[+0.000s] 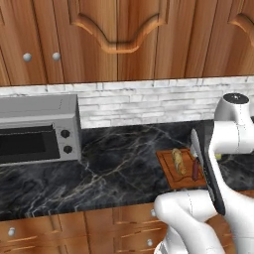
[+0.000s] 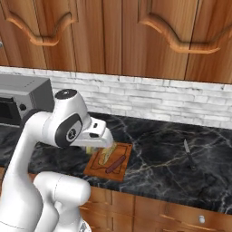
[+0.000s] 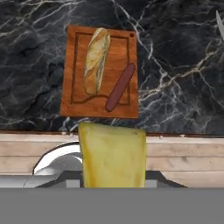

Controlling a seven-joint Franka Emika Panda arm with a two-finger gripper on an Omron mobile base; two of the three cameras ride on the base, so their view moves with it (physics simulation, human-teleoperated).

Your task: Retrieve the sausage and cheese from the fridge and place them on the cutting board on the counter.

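Note:
My gripper (image 2: 100, 142) is shut on the cheese (image 3: 113, 157), a yellow block that sits between the fingertips in the hand view. It hangs in the air over the counter's front edge, just short of the cutting board (image 3: 73, 65). The reddish-brown board lies on the black marble counter (image 3: 175, 65). On the board the dark red sausage (image 3: 120, 87) lies slanted at the right, beside a tan oblong loaf (image 3: 96, 61). From the right base view the board (image 2: 121, 171) and the sausage (image 2: 115, 164) sit directly below my hand. The fridge is out of view.
A knife (image 2: 187, 149) lies on the counter to the right of the board. A grey toaster oven (image 1: 37, 129) stands at the far left against the white brick backsplash. Wooden drawers (image 3: 183, 157) run below the counter, and wooden cabinets hang above.

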